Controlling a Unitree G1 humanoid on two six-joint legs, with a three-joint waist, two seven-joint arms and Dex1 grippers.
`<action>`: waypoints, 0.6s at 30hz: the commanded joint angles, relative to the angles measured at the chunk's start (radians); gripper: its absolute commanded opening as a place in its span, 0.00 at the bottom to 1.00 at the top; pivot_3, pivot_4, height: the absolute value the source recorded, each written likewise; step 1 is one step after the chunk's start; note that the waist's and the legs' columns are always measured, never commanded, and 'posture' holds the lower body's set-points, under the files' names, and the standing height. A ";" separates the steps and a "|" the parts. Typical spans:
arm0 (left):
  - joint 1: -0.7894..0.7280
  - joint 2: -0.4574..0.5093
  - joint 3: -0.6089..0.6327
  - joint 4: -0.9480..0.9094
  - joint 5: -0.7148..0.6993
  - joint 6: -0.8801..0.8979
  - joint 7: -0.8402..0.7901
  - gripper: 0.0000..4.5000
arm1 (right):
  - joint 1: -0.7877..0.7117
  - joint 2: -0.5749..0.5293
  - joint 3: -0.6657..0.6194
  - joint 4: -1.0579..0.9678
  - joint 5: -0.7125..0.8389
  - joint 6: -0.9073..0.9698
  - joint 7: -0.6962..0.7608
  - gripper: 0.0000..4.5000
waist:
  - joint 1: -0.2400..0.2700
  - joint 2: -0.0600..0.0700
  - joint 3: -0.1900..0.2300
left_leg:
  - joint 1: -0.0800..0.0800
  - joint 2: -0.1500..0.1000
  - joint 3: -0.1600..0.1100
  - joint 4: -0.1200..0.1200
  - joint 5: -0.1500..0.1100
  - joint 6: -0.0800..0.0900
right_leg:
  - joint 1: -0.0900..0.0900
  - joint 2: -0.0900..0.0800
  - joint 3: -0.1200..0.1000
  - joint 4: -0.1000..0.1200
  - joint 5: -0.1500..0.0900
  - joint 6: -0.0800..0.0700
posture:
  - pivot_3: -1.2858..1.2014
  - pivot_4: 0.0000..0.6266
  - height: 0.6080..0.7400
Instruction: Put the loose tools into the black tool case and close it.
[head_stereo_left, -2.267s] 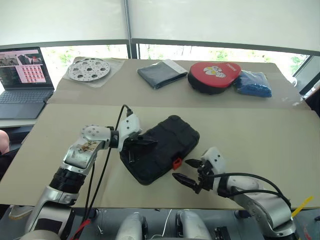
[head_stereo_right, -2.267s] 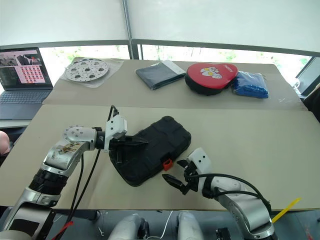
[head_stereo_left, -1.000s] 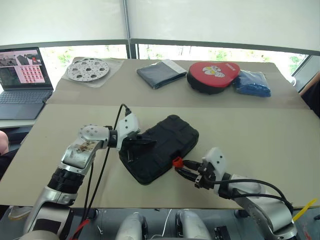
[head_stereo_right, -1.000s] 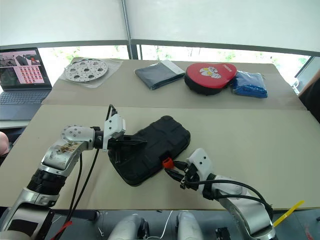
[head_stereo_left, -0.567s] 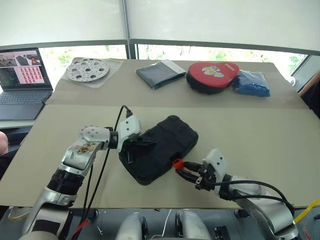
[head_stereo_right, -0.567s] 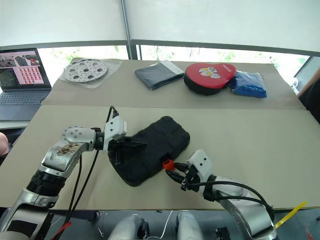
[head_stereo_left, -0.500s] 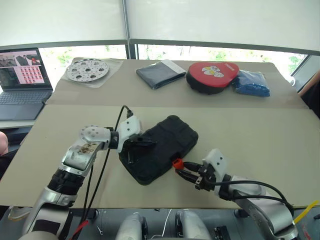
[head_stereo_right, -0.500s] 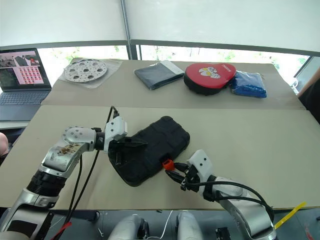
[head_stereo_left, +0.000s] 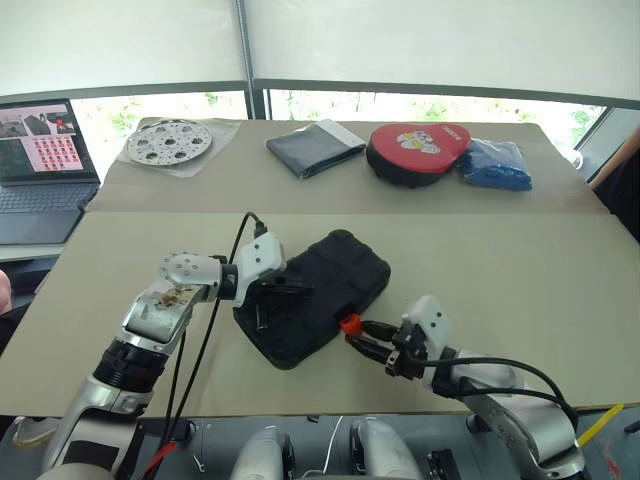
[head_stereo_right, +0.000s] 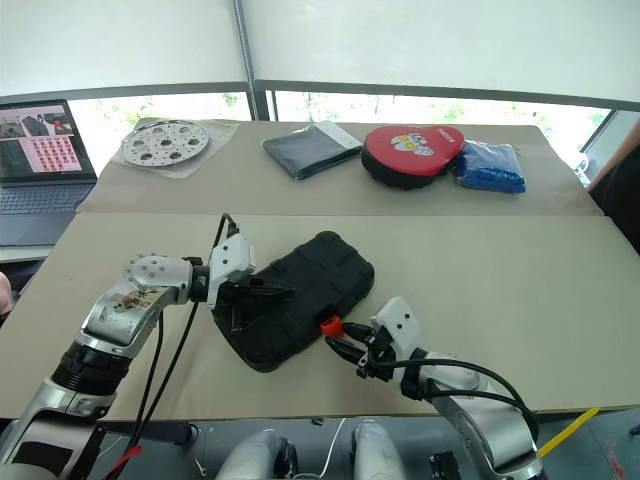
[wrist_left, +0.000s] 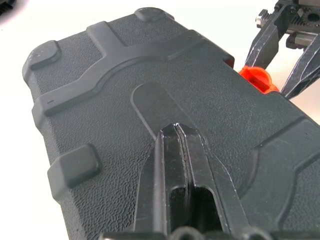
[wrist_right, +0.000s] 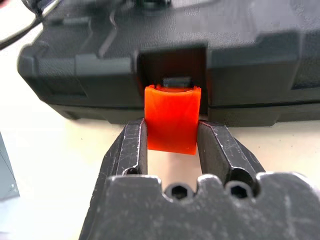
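The black tool case (head_stereo_left: 325, 280) lies shut and slantwise on the near table, its orange-red latch (head_stereo_left: 349, 323) facing me. My left gripper (head_stereo_left: 303, 290) is shut, and its fingertips (wrist_left: 176, 131) rest on the textured lid near the case's left end. My right gripper (wrist_right: 171, 135) is shut on the latch (wrist_right: 172, 117), one finger (wrist_right: 134, 145) on each side, at the case's front edge. From the left wrist view, the right gripper (wrist_left: 285, 70) shows at the latch (wrist_left: 256, 80). The loose tools are out of view.
On the far table lie a perforated metal disc (head_stereo_left: 168, 140), a dark grey folded pouch (head_stereo_left: 305, 148), a red round pad (head_stereo_left: 418, 150) and a blue bag (head_stereo_left: 495, 163). A laptop (head_stereo_left: 40, 150) stands at far left. A person's arm (head_stereo_left: 622, 170) shows at the right edge.
My right gripper came in from the near right to the case's front edge and closed on the latch; over the last second both arms kept still. The camera shifted slightly.
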 joint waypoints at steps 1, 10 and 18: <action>0.044 0.013 -0.073 0.036 0.040 0.048 -0.011 0.00 | -0.022 -0.015 -0.014 -0.046 -0.004 -0.090 0.031 0.28 | 0.001 0.000 0.000 | 0.000 0.000 0.000 0.000 0.000 0.000 | 0.000 0.000 0.000 0.000 0.000 0.000 | 0.52 0.24 1.00; 0.040 0.013 -0.072 0.037 0.038 0.049 -0.009 0.00 | -0.081 -0.027 0.079 0.036 -0.124 -0.080 0.001 0.28 | -0.002 0.000 0.000 | 0.000 0.000 0.000 0.000 0.000 0.000 | 0.000 0.000 0.000 -0.001 0.000 -0.001 | 0.52 0.24 1.00; 0.043 0.021 -0.067 0.036 0.036 0.050 -0.011 0.00 | 0.012 -0.065 -0.033 -0.033 -0.040 -0.104 0.049 0.76 | 0.002 0.000 -0.001 | 0.000 0.000 0.000 0.000 0.000 0.000 | 0.000 0.000 0.000 0.000 0.000 -0.001 | 0.52 0.24 1.00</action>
